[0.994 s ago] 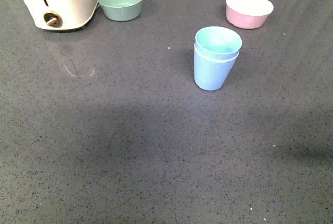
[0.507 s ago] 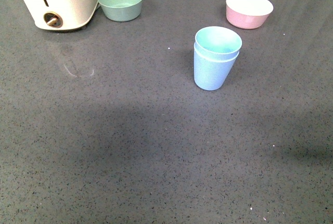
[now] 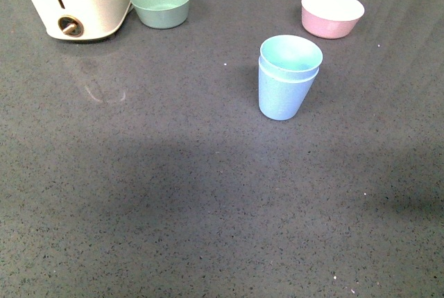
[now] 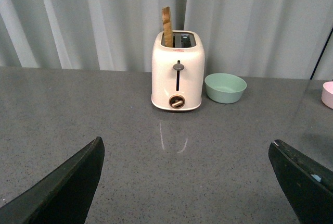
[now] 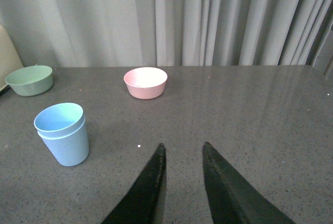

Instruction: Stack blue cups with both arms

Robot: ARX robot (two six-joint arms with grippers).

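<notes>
The two blue cups [image 3: 287, 76] stand nested, one inside the other, upright on the grey counter right of centre in the front view; neither arm shows there. In the right wrist view the same stack of blue cups [image 5: 62, 133] stands well apart from my right gripper [image 5: 183, 147], which is slightly open with nothing between its black fingers. My left gripper [image 4: 186, 143] is open wide over bare counter, holding nothing; the cups do not show in its view.
A cream toaster [image 3: 76, 0] with a slice in it [image 4: 167, 26] stands at the back left, a green bowl [image 3: 161, 4] beside it. A pink bowl [image 3: 332, 14] sits at the back right. Grey curtains [image 5: 208, 18] hang behind the counter.
</notes>
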